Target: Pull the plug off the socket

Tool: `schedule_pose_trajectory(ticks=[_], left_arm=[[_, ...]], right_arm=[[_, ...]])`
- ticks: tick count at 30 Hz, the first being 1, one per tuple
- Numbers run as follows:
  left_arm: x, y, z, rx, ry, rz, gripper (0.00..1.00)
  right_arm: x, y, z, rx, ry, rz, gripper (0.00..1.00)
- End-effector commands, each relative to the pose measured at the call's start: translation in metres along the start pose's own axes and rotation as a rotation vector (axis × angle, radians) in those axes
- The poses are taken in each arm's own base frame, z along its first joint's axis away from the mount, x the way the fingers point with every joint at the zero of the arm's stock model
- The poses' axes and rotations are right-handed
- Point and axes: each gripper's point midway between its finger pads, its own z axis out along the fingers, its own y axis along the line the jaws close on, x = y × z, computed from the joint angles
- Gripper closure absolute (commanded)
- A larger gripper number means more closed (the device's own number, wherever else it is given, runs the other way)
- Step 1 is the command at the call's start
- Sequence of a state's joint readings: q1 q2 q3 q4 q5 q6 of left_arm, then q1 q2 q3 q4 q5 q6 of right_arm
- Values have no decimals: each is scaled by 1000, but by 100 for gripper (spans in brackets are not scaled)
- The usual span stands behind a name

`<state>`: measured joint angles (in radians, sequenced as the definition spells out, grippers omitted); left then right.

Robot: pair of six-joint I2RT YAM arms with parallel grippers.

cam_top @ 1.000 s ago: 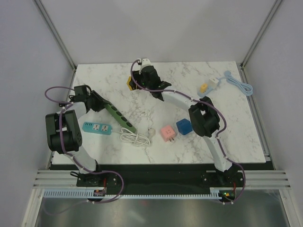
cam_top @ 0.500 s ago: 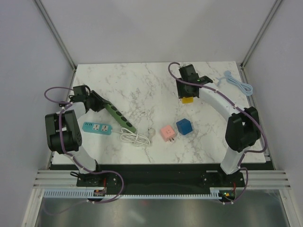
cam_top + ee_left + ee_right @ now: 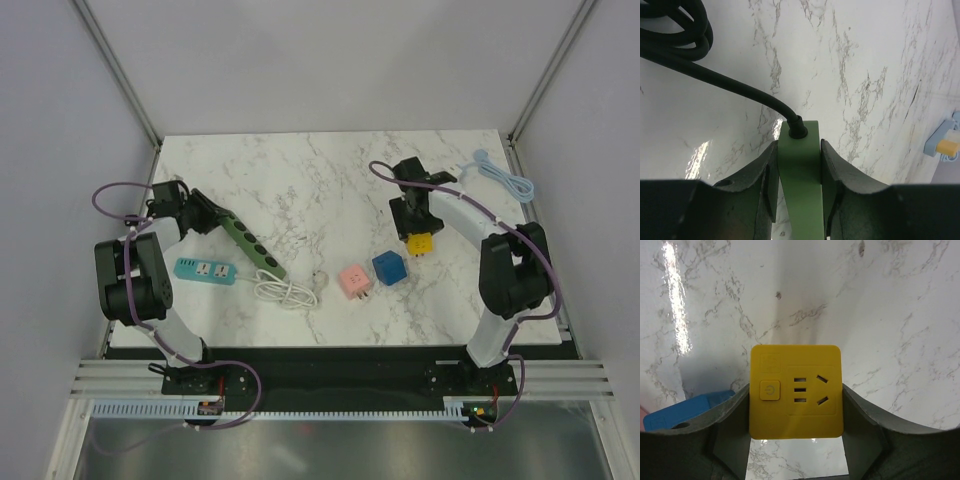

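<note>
My right gripper is shut on a yellow cube socket, right of the table's middle. Its face with a power button and bare slots points at the wrist camera. At the left, my left gripper is shut on the end of a green power strip, where a black cord enters it. A pale blue plug piece with a yellow face shows at the right edge of the left wrist view. A light blue cable lies at the back right.
A blue cube socket and a pink one lie just left of the yellow one. A teal power strip and a coiled white cable lie near the front left. Grey walls enclose the marble table.
My right gripper has carried the yellow socket from the back centre across to the right and nearer, down beside the blue cube. The left arm and green strip have not moved.
</note>
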<state>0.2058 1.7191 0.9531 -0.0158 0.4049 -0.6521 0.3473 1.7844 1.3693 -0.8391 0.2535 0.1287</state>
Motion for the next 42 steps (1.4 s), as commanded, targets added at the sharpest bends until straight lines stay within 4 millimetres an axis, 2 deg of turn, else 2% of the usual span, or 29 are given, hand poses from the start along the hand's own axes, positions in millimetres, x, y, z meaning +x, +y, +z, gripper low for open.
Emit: schedule_pose_trajectory(ticks=[1, 2, 4, 7, 9, 13, 14, 19, 22, 24, 25, 26, 30, 35, 38, 40, 42], left_arm=[[7, -52, -12, 246, 22, 128, 98], [8, -51, -12, 253, 16, 129, 98], [4, -56, -13, 291, -2, 141, 98], [3, -51, -10, 295, -7, 134, 98], [3, -47, -10, 298, -4, 124, 98], [-6, -40, -13, 303, -31, 92, 98], [-7, -40, -14, 304, -32, 92, 98], [-13, -27, -15, 234, -30, 84, 97], [-20, -15, -17, 142, -43, 95, 90], [-23, -9, -20, 91, -58, 107, 79], [-27, -7, -22, 71, -67, 104, 73], [-30, -7, -23, 61, -81, 107, 61], [-34, -4, -34, 26, -100, 89, 46], [-50, -16, -58, 18, -185, 115, 37], [-56, -28, -74, 43, -223, 138, 35], [-57, -36, -82, 65, -239, 149, 35], [-60, -48, -95, 98, -266, 162, 34]], right_arm=[[12, 12, 4, -66, 51, -49, 86], [13, 14, 5, -77, 57, -51, 80], [17, 19, 8, -107, 75, -64, 79], [23, 32, 12, -173, 102, -77, 76], [27, 33, 16, -180, 120, -81, 71], [25, 35, 17, -189, 112, -82, 52], [24, 36, 17, -192, 108, -77, 44], [14, 41, 14, -218, 74, -60, 23], [6, 46, 10, -244, 52, -53, 15], [-2, 46, 6, -249, 35, -48, 11], [-4, 46, 5, -243, 27, -45, 6], [-10, 44, 2, -237, 10, -38, 5], [-23, 45, -6, -246, -30, -29, 2], [-41, 35, -13, -191, -78, 4, 2], [-56, 16, -20, -85, -144, 76, 2], [-66, -6, -23, 42, -194, 141, 2], [-76, -17, -26, 109, -236, 251, 2]])
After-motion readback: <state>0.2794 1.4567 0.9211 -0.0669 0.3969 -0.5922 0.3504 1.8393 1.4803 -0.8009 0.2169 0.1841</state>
